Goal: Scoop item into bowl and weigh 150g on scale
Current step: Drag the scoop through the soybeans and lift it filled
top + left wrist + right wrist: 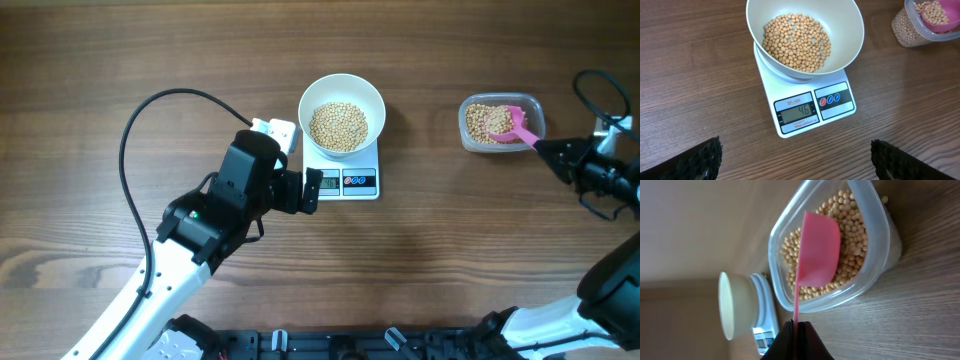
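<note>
While shut, right fingers [812, 347] hold scoop [817, 250].

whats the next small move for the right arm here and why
Probably lift the pink scoop clear of the clear tub, kept level, toward the bowl: the right claw grips its handle, soybeans seem to lie in it, and the scale display seems to read 46, short of target.

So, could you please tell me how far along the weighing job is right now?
Done: the bowl sits on the scale with a layer of beans; the display reads about 46, well short of 150. In hand: the right pincer is shut on the pink scoop, its cup resting in the tub. Left: more scoops until the target.
</note>
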